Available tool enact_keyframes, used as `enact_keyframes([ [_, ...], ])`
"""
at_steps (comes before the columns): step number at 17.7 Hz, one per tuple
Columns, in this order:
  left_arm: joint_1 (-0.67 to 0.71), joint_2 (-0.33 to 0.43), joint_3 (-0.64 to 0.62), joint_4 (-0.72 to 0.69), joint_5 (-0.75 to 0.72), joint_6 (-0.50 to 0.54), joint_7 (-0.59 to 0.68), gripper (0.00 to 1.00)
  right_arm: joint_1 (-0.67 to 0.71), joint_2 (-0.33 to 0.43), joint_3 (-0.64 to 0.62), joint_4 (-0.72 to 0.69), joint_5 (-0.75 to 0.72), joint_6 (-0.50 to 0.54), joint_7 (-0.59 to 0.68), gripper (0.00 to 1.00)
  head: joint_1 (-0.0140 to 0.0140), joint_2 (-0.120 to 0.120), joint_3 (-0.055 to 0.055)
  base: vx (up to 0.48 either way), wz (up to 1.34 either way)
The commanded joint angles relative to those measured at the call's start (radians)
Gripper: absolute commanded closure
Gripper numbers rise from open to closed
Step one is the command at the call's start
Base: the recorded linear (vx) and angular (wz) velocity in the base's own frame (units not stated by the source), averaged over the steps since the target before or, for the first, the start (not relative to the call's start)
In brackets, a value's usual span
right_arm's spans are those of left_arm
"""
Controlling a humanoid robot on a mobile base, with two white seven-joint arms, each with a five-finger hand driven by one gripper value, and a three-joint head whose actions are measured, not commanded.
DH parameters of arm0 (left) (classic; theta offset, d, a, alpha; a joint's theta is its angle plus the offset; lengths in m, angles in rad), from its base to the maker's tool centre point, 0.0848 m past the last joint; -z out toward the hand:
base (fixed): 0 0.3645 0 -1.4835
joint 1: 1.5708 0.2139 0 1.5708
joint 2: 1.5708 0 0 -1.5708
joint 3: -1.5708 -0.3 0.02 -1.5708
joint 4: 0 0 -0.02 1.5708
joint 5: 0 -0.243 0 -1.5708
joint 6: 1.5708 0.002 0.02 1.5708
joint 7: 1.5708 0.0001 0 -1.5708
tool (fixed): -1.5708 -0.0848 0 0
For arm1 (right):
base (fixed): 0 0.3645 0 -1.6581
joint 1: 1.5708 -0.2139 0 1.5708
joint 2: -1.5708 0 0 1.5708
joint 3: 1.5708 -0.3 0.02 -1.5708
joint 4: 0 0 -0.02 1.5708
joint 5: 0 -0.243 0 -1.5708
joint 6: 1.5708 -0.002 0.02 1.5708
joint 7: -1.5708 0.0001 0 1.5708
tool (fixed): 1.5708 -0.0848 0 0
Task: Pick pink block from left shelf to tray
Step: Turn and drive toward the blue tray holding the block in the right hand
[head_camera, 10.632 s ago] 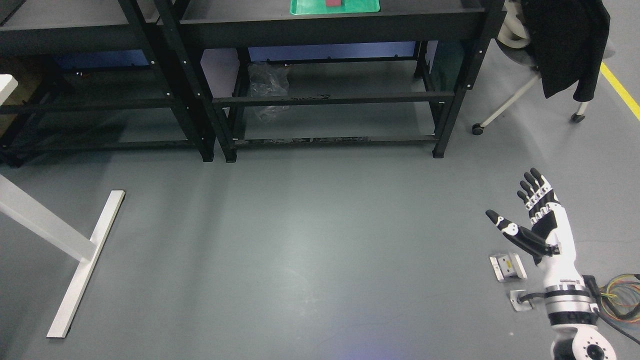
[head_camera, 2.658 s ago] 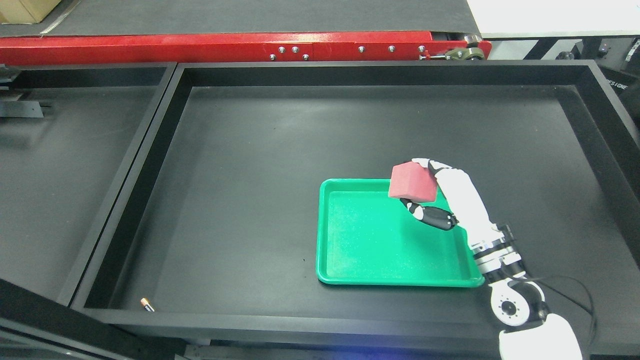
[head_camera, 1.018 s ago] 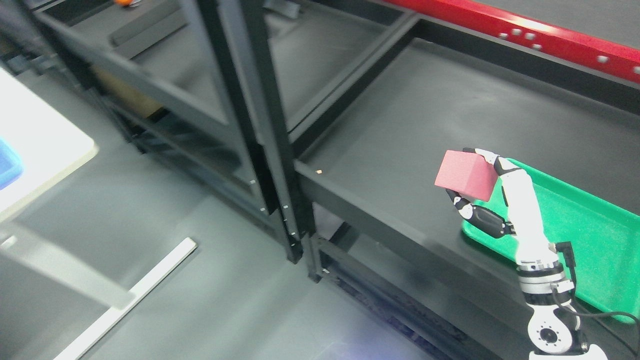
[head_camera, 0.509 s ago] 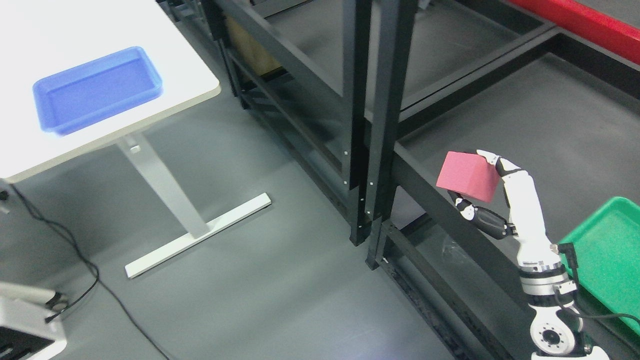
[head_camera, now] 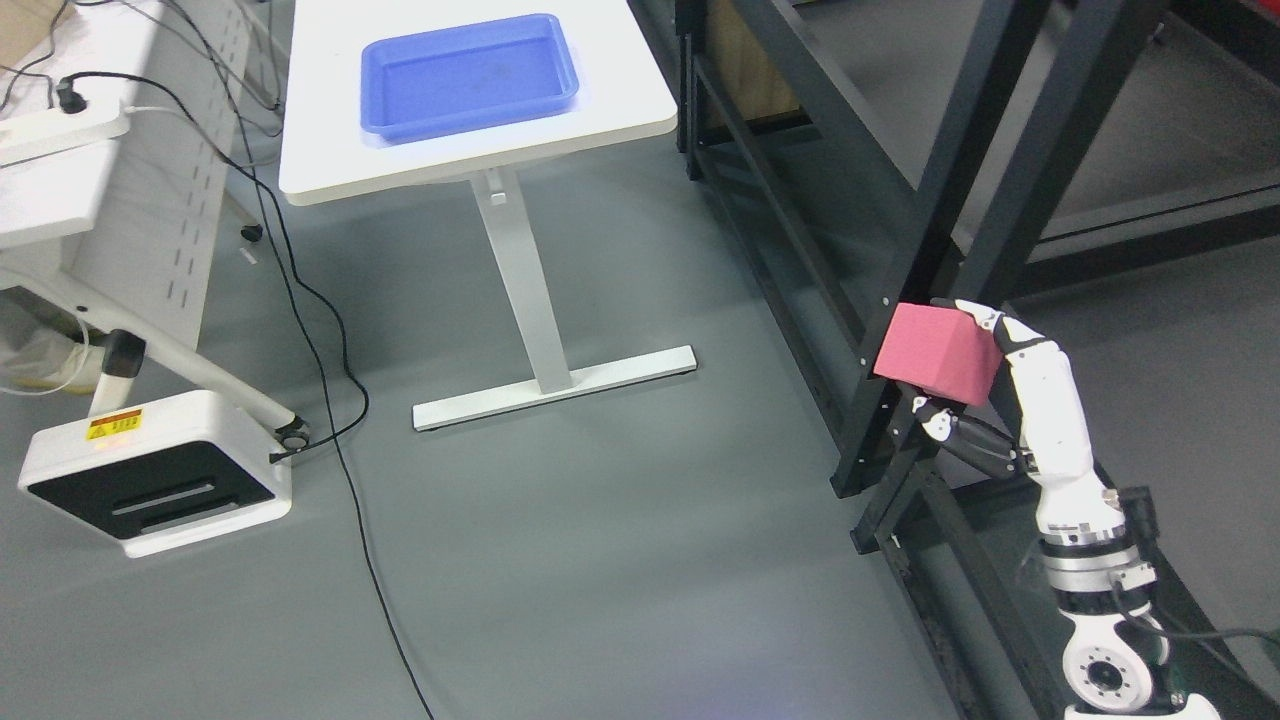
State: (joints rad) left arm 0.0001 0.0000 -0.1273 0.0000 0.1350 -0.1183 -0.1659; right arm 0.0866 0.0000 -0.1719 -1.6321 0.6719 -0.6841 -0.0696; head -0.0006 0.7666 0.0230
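My right hand (head_camera: 962, 372) rises from the lower right and is shut on a pink block (head_camera: 936, 353), its fingers over the top and thumb underneath. The block hangs in the air in front of a black shelf post (head_camera: 905, 300), above the grey floor. A blue tray (head_camera: 468, 72) lies on a white table (head_camera: 620, 105) at the upper left, far from the hand. My left arm does not show.
Black shelf frames (head_camera: 1050, 150) fill the right side, close behind the hand. The table's white foot (head_camera: 555, 388) rests on the floor. A white machine base (head_camera: 150, 470) with black cables (head_camera: 340, 400) stands at the left. Open grey floor lies between.
The whole picture has swung left: the green tray has left the view and the white table with the blue tray has come nearer the middle. My hand keeps its hold on the block.
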Motion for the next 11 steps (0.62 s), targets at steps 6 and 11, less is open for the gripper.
enact_keyframes([
  [6, 0.020, 0.017, 0.000, -0.017, 0.000, 0.000, 0.000, 0.00, -0.001, -0.017, -0.001, -0.002, 0.000, -0.002, 0.002, 0.96, 0.0000, 0.000, 0.000, -0.020, 0.30],
  [11, 0.020, 0.017, 0.000, -0.017, 0.000, 0.000, 0.000, 0.00, -0.001, -0.017, 0.000, -0.002, 0.000, -0.002, 0.002, 0.96, 0.0000, 0.000, 0.000, 0.006, 0.24],
])
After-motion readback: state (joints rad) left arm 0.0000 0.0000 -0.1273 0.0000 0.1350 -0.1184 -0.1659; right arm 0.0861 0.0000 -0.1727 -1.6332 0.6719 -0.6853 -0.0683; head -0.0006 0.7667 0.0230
